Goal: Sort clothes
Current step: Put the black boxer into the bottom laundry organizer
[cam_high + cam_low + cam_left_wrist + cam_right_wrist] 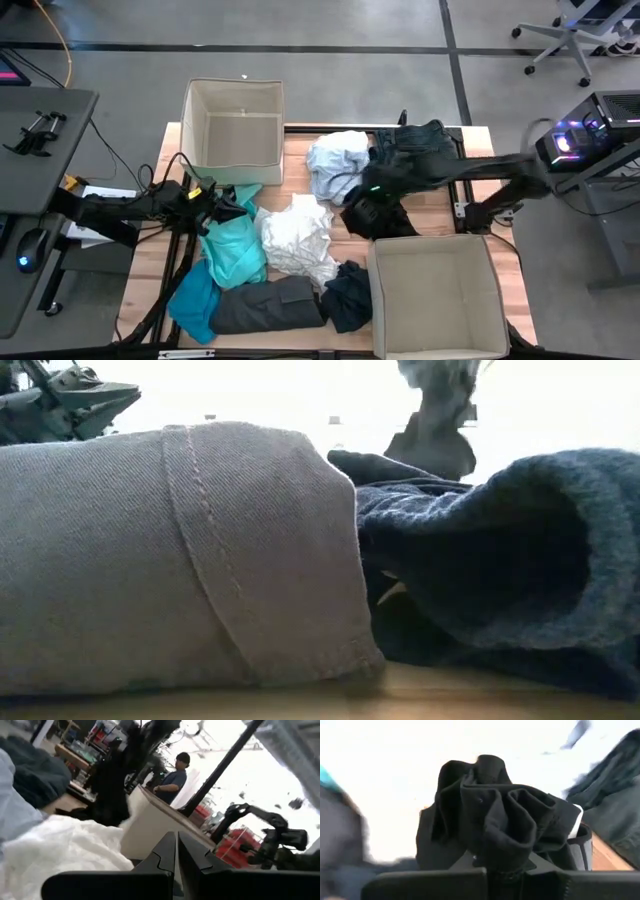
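Clothes lie heaped on the wooden table: a pale blue one (335, 160), a white one (298, 238), turquoise ones (232, 248), a dark grey one (265, 305), a navy one (348, 295) and a dark one (422, 140) at the far right. My right gripper (372, 190) is shut on a black garment (378, 218) above the table's middle. My left gripper (228, 203) is shut with nothing between its fingers (177, 855), over the turquoise garment's far end. I cannot tell whether it touches the garment. My right gripper pinches a bunched-up fold of the black garment (502, 862) between its two fingers, several layers together. The cloth bulges out in front of the fingers (495, 805). The garment hangs slack below the gripper, as the low view (440, 425) shows. Whether its lower end rests on the table does not show.
One beige bin (232, 100) stands at the far left, another (435, 245) at the near right, just beside the black garment. In the low view the grey garment (170, 550) and the navy one (500, 550) fill the foreground. A person (172, 777) stands beyond the table.
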